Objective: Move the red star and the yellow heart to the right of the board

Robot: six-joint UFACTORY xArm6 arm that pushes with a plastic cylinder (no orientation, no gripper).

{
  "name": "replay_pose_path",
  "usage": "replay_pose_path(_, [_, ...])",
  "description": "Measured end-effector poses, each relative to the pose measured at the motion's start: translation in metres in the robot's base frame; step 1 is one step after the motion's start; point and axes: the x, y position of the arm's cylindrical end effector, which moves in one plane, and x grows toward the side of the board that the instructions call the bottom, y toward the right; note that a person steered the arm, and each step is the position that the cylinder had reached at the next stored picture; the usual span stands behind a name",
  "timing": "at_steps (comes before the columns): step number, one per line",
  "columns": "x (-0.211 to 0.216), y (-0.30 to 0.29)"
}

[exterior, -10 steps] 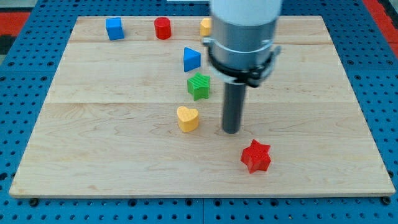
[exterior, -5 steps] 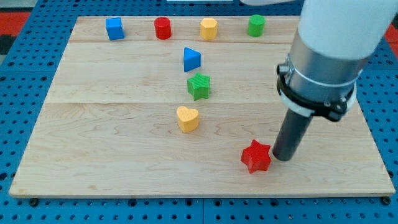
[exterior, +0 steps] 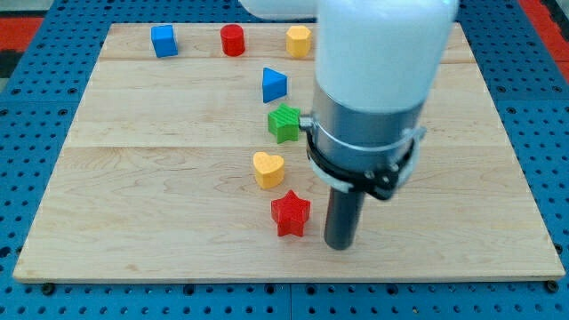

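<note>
The red star (exterior: pixel 291 214) lies near the board's bottom middle. My tip (exterior: pixel 340 245) stands just to the star's right and a little lower, close to it; I cannot tell if they touch. The yellow heart (exterior: pixel 268 169) sits just above and slightly left of the star, apart from it. The arm's wide body hides part of the board's upper right.
A green star (exterior: pixel 284 123) and a blue triangle (exterior: pixel 274 84) sit above the heart. A blue cube (exterior: pixel 164 41), a red cylinder (exterior: pixel 232 40) and a yellow block (exterior: pixel 299 41) line the top edge of the wooden board (exterior: pixel 133 204).
The tip swung from left of the red star round to its right, then moved left. The red star has slid left, ending below the yellow heart. The green cylinder is now hidden.
</note>
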Motion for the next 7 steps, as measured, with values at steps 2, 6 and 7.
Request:
replay_pose_path(2, [0.023, 0.001])
replay_pose_path(6, [-0.024, -0.153])
replay_pose_path(7, [-0.064, -0.172])
